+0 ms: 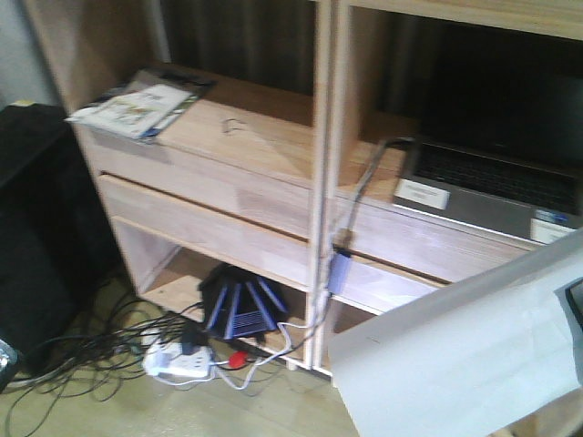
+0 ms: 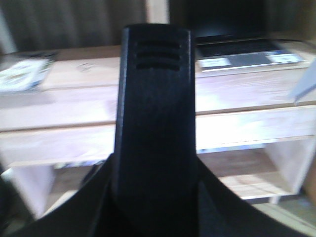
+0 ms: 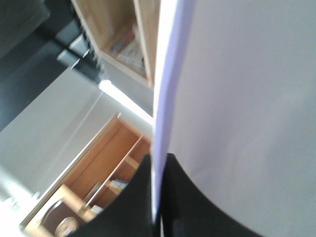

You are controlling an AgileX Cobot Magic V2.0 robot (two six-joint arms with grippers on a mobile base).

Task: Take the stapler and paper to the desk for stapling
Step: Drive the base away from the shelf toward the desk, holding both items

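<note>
Paper (image 1: 455, 355) hangs in mid-air at the near right of the front view. It is a plain white sheet, thin and limp, and a soft fold runs across it. The right gripper (image 3: 157, 217) has its black fingers pinched onto the sheet's edge. The sheet rises from them edge-on and fills the right of that wrist view. Gripping at the edge probably lets the rest hang free for laying flat later, though a sheet this thin may sag or flap as it is carried.

A stapler (image 2: 155, 123), as I read it, is the matt black bar standing up from the left gripper (image 2: 154, 202), with three short slots near its rounded top. The blurred fingers flare out on either side of its base and look clamped on it. Holding it low would leave the working end free.

Beyond both arms is a shelf unit (image 1: 228, 191) of pale planked wood. A laptop (image 1: 492, 173) lies on its right, magazines (image 1: 137, 105) on its far left.

No desk shows in any view, so both things appear to be in transit.
</note>
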